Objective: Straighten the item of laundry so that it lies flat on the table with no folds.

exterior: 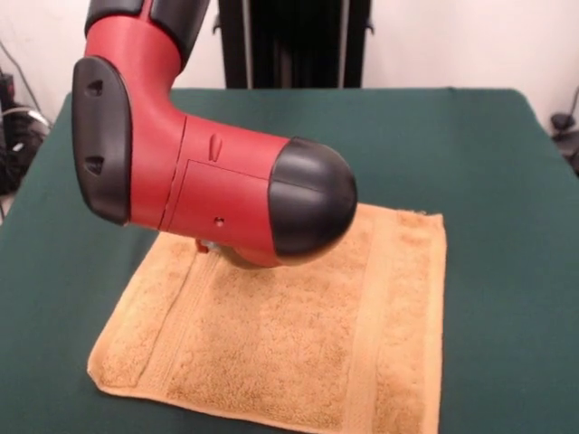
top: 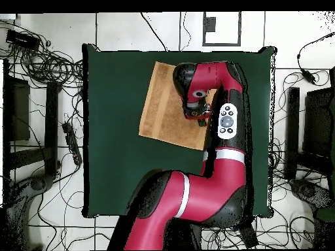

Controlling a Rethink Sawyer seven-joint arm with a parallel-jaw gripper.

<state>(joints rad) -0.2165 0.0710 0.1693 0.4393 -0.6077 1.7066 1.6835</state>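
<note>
The golden-orange towel lies spread out on the dark green table, near the front edge in the front view, with woven bands along its left and right sides. In the overhead view the towel lies at the table's upper middle. My gripper points down over the towel's right edge in the overhead view. In the front view the red and black wrist hides the gripper and the towel's far left corner. The gripper touches the towel.
The arm stretches over the right part of the table in the overhead view. The black pedestal stands at the table's far side. Cables and stands lie on the floor around the table.
</note>
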